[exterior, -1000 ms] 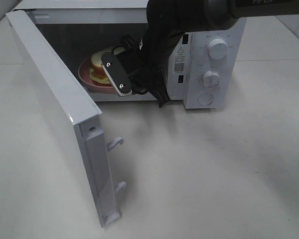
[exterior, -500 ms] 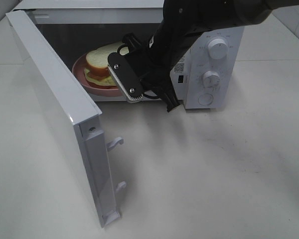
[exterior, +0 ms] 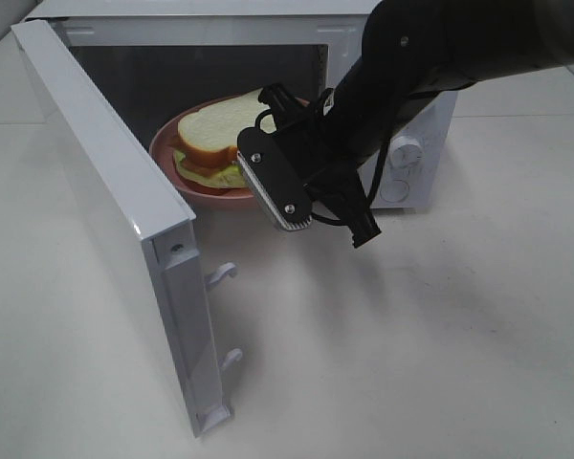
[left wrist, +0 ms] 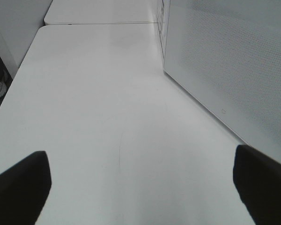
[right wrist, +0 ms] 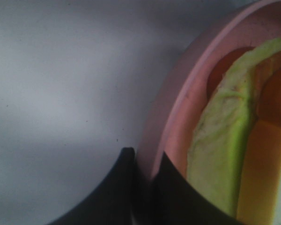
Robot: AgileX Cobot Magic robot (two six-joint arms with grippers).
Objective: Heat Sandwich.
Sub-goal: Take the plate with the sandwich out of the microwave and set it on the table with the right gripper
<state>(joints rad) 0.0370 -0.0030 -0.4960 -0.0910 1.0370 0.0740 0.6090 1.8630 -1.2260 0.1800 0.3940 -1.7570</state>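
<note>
Glossy pink plate [exterior: 177,170], matt white table [exterior: 411,335]

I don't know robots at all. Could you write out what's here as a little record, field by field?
microwave: white, door swung wide open
sandwich: on the pink plate, at the oven's mouth
right gripper: pinching the plate's rim
left gripper: open, holding nothing, over bare table

My right arm reaches down from two o'clock, and my right gripper [right wrist: 143,187] pinches a rim between its two black fingers [right wrist: 114,187]. My left gripper [left wrist: 140,187] hangs with fingers spread wide.
</note>
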